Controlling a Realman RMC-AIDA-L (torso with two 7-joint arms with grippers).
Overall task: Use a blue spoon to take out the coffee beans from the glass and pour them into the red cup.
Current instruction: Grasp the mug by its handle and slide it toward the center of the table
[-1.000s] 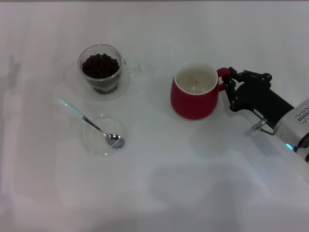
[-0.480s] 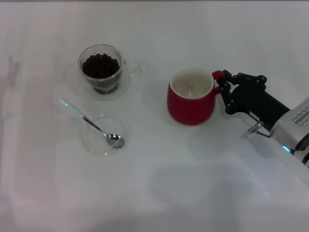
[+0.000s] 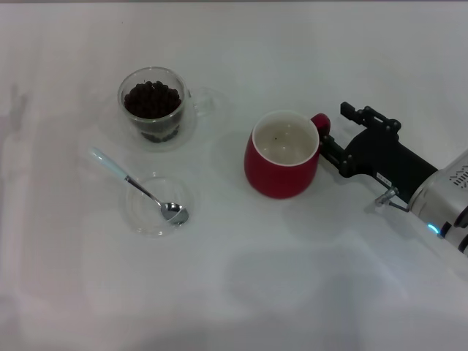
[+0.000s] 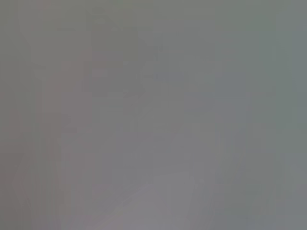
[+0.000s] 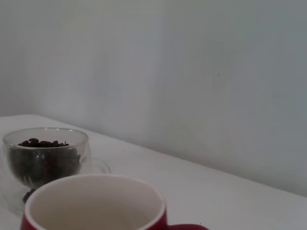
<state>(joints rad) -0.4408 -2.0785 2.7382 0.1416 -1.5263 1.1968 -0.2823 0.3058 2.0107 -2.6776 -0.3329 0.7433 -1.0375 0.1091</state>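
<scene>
The red cup (image 3: 281, 157) stands right of centre with its handle (image 3: 319, 123) toward my right gripper (image 3: 334, 128). The gripper's two black fingers (image 3: 355, 113) stand apart on either side of the handle, so it looks open. The cup's rim also shows close up in the right wrist view (image 5: 93, 199). The glass (image 3: 152, 104) with coffee beans (image 3: 151, 99) stands at the far left and shows in the right wrist view (image 5: 45, 155). The blue spoon (image 3: 139, 186) lies with its bowl in a flat clear dish (image 3: 155, 205). My left gripper is out of view.
The white table (image 3: 292, 278) carries these few things. The left wrist view shows only plain grey. A pale wall rises behind the table in the right wrist view (image 5: 192, 72).
My right gripper has slid the red cup to the left and nearer, turning it a little. Its fingers now stand wider apart around the handle.
</scene>
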